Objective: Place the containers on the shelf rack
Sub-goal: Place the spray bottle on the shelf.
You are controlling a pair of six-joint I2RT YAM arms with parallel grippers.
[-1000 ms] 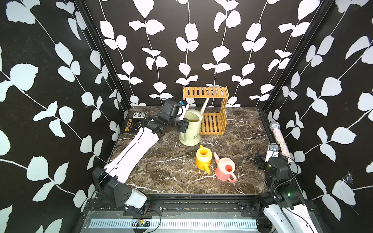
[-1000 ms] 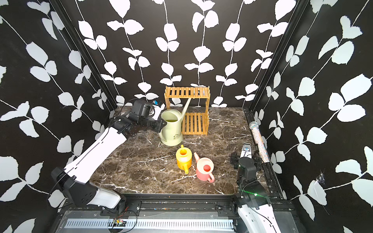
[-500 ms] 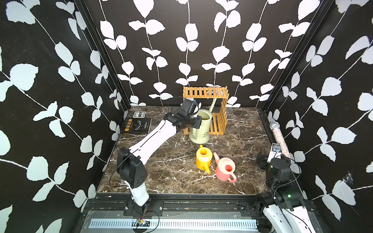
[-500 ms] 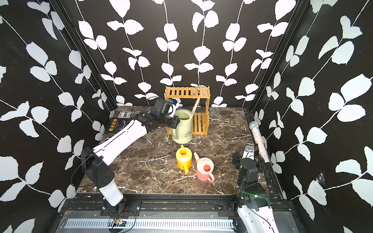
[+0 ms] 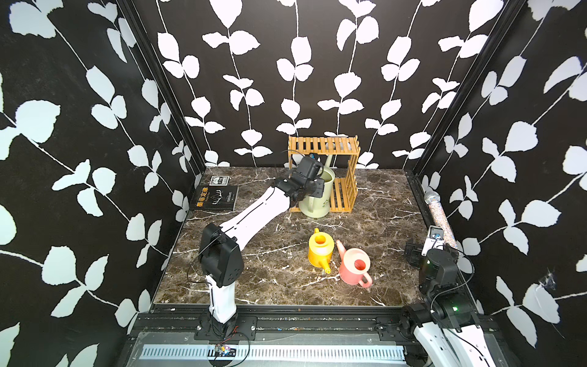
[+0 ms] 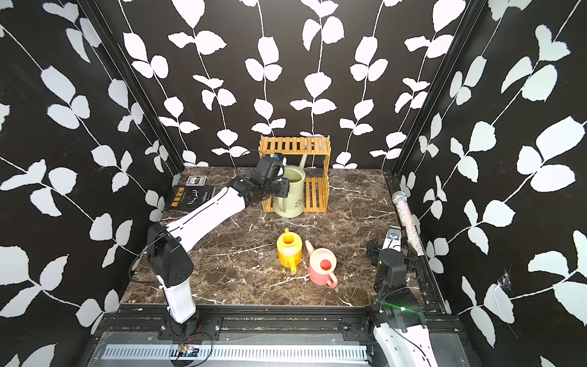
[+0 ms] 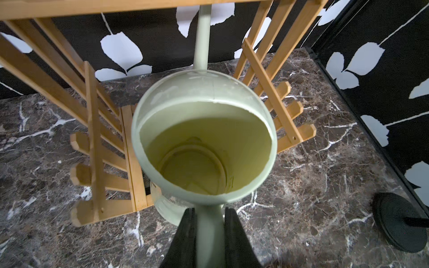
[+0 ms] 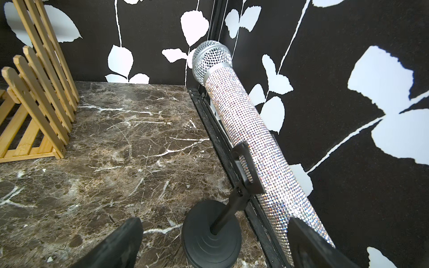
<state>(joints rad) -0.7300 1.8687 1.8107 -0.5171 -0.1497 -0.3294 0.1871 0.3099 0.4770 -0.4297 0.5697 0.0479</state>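
Left gripper (image 7: pixel 209 212) pinches narrow on the handle of the sage-green watering can (image 5: pixel 317 203), holding it upright, likely so the long spout slips under the top slats of the bamboo shelf rack (image 5: pixel 322 146) at 12 o'clock; right gripper (image 8: pixel 213 222) gapes wide, idle at 4 o'clock.

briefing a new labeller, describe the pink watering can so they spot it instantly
On the marble table, in front of the shelf rack, two small cans stand side by side. The pink can is the one on the robot's right, not the yellow can.
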